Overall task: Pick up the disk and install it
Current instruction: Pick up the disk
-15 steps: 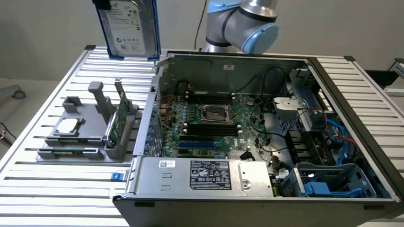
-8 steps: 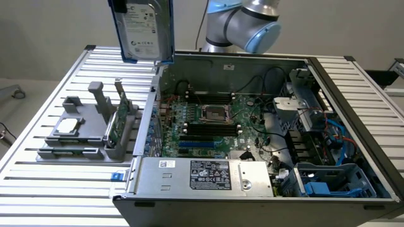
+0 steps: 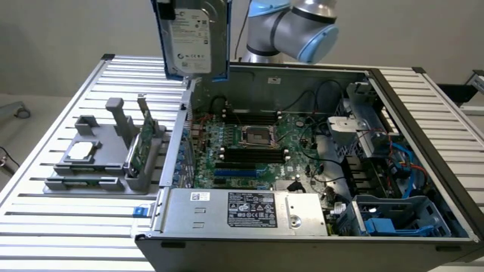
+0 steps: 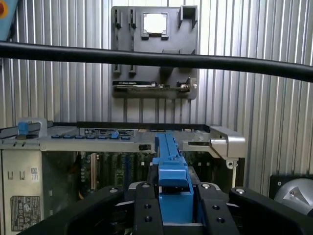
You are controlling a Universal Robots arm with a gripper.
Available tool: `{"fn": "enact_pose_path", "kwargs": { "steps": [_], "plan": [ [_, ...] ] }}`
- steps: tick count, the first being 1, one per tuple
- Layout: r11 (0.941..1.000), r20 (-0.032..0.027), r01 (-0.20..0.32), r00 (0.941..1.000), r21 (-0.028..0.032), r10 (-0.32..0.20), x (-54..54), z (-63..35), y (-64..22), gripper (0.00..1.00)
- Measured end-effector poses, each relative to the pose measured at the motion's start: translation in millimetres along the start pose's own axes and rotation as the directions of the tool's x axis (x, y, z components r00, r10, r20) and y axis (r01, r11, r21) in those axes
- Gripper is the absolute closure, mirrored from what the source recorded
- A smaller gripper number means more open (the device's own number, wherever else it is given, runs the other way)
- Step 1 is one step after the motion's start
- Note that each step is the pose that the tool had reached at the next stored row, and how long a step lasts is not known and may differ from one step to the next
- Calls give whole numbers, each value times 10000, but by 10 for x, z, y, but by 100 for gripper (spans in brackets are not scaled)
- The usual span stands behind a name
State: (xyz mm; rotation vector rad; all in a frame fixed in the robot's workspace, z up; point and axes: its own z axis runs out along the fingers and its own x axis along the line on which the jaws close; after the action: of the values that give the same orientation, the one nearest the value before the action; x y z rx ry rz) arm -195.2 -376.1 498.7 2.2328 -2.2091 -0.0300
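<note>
A slatted table [image 3: 60, 226] was seen carrying an open computer case [image 3: 302, 258], laid on its side with the motherboard exposed. The arm [image 3: 302, 25] was seen bent above the case's far wall. A blue drive cage [image 3: 400, 218] was seen in the case's near corner at the exterior view's right. A grey fixture [image 3: 90, 182] was set on the table at the exterior view's left. The disk [image 3: 192, 37] was held upright in the air, clear of everything, above the case wall nearest the fixture, its white label turned toward the exterior camera. In the wrist view the gripper [image 4: 173, 203] was seen pinching the disk, one black finger set against each broad face, with a blue side rail running out between them. The disk was judged rigid and fairly heavy for its size, with smooth metal faces that could slip, and easily harmed by a knock. The flat faces were judged the sound place for a hold, the plastic rails being left free for sliding into a bay. On the fixture a green card [image 3: 144, 136] was left standing and a small square chip [image 3: 81, 150] lying flat.
</note>
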Motion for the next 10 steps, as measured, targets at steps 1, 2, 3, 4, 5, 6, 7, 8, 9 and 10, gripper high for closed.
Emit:
{"fn": "enact_pose_path", "kwargs": {
  "steps": [1, 2, 3, 4, 5, 6, 7, 8, 9, 10],
  "plan": [
    [10000, -1, 0, 10000, -1, 0, 17, -1, -45, 67],
    [10000, 0, 1, 10000, -2, -1, 34, -2, -90, 67],
    [10000, 0, 0, 10000, -2, 0, 51, -3, -134, 67],
    [10000, 0, 0, 10000, -3, 0, 68, -4, -179, 67],
    [10000, -1, 1, 10000, -4, -1, 85, -6, -224, 67],
    [10000, -1, -1, 10000, -5, 1, 102, -7, -269, 67],
    [10000, -1, 0, 10000, -6, 0, 120, -8, -313, 67],
    [10000, 0, 1, 10000, -6, -1, 140, -9, -362, 67],
    [10000, 0, -1, 10000, -7, 1, 159, -9, -407, 67],
    [10000, 1, 1, 10000, -8, -1, 181, -10, -449, 67]
  ]
}}
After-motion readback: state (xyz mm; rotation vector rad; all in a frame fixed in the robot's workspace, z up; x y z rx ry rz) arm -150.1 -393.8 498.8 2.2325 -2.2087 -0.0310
